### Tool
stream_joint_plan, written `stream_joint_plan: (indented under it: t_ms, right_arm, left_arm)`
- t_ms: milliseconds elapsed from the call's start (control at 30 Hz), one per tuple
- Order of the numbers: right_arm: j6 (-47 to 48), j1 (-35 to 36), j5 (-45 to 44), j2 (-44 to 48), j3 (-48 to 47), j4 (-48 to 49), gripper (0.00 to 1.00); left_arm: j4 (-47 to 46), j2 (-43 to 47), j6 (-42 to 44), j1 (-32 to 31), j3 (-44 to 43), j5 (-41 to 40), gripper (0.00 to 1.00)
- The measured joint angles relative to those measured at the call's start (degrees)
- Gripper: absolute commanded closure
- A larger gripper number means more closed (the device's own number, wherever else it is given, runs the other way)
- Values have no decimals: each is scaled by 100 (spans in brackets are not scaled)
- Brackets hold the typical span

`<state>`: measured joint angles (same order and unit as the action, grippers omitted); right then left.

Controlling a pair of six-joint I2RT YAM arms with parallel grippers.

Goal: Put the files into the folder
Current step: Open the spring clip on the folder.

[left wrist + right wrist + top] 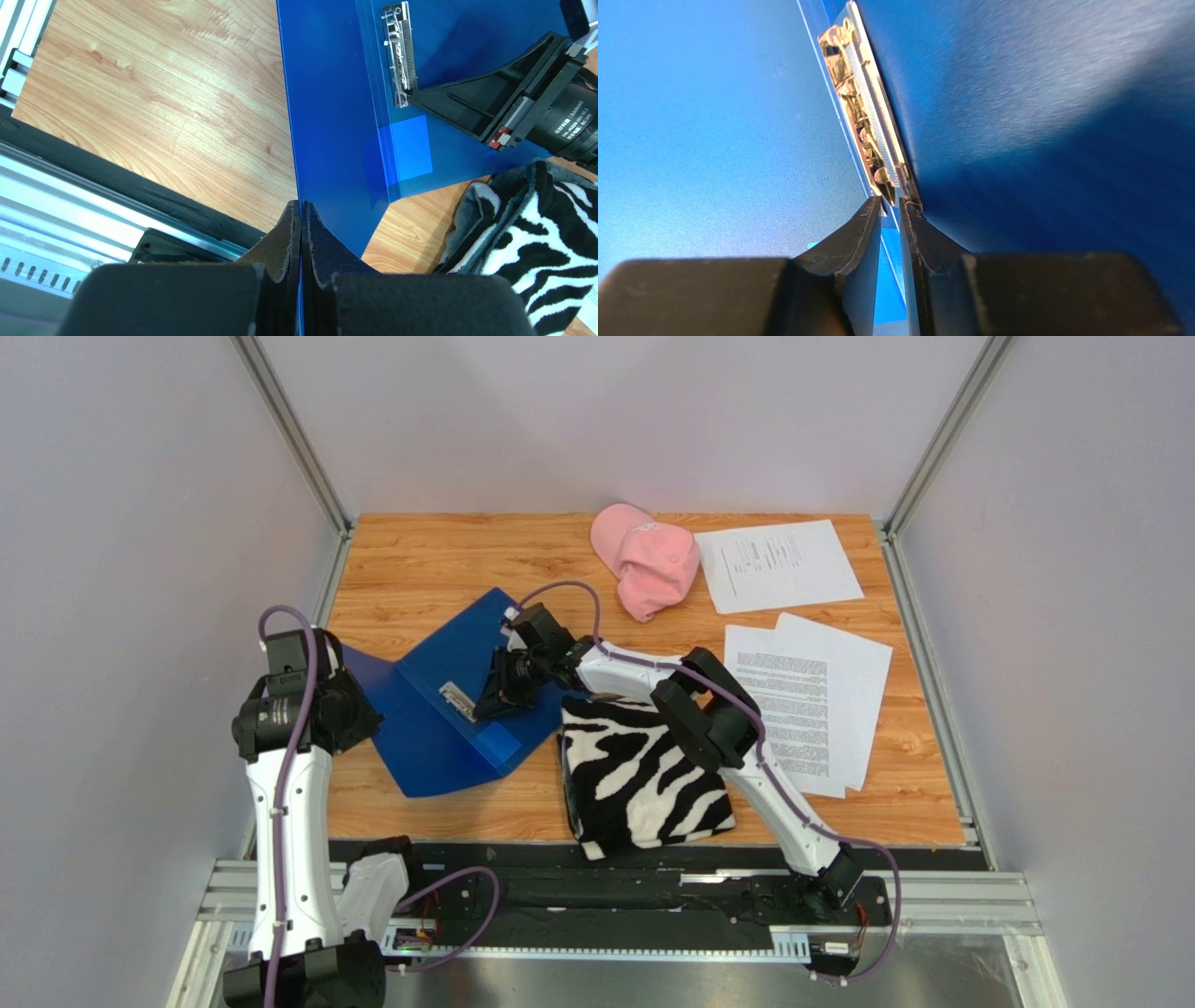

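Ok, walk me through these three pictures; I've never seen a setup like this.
Two robot arms, each ending in a two-finger gripper, stand at the near edge of a table. The wide picture looks down from above; the other two come from cameras on the wrists. On the table lie an open blue folder, a zebra-striped cloth, a pink cap and white printed sheets, none yet in the folder. The left gripper is shut on the folder's cover edge, holding it raised. The right gripper sits at the folder's metal clip, jaws narrowly apart; whether it pinches it is unclear.
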<state>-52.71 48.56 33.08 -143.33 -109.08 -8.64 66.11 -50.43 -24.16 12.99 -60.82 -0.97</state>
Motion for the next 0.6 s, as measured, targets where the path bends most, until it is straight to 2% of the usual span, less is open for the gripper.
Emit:
stream_joint_plan:
  t_ms: [233, 467, 600]
  right_arm:
    - [-4, 111, 55, -50, -2, 66, 80]
    - [7, 129, 107, -83, -39, 98, 100]
    - [122, 129, 44, -149, -291, -232, 100]
  left_arm:
    - [0, 9, 4, 2, 2, 2, 100]
    - [0, 9, 4, 2, 2, 4, 100]
    - [0, 13, 2, 2, 0, -17, 100]
